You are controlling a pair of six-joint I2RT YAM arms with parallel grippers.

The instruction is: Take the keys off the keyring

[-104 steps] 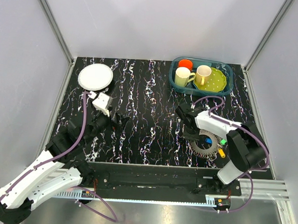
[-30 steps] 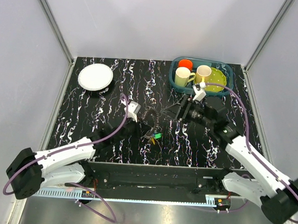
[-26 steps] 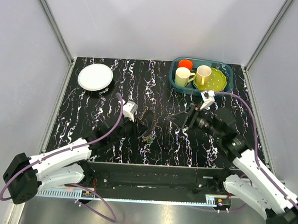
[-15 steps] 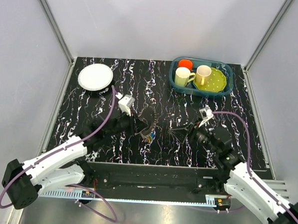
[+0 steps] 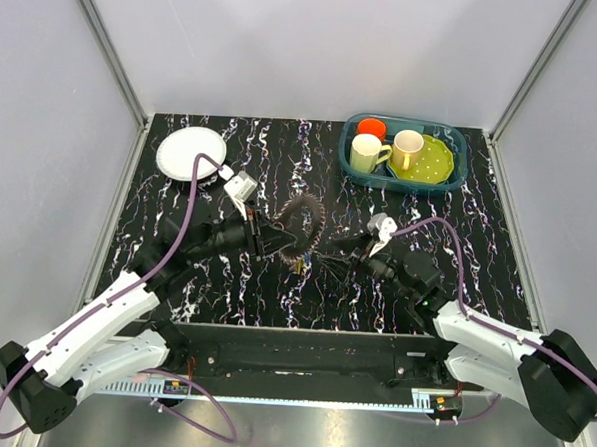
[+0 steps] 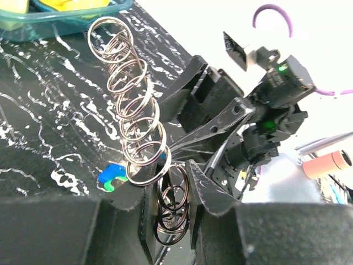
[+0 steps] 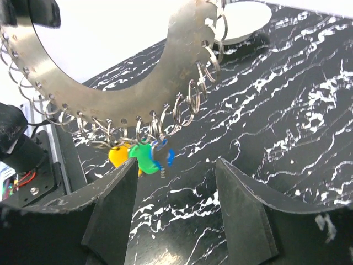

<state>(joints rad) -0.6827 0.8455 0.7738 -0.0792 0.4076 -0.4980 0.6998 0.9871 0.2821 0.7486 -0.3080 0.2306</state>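
Clamps the keyring (image 7: 138, 83) in the left gripper (image 6: 168, 187), raised off the table (image 5: 459, 212); hovers the right gripper (image 7: 176, 176), jaws released, just beside the dangling coloured keys (image 7: 143, 157)

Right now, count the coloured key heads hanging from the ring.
3, bunched under the keyring: orange head left, green head middle, blue head right. Others may be hidden.

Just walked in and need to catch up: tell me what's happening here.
The left gripper has its fingers shut on the keyring, holding it up on edge above the table. A few coloured keys hang from its lower rim. The right gripper faces them with fingers open, close by but gripping nothing.
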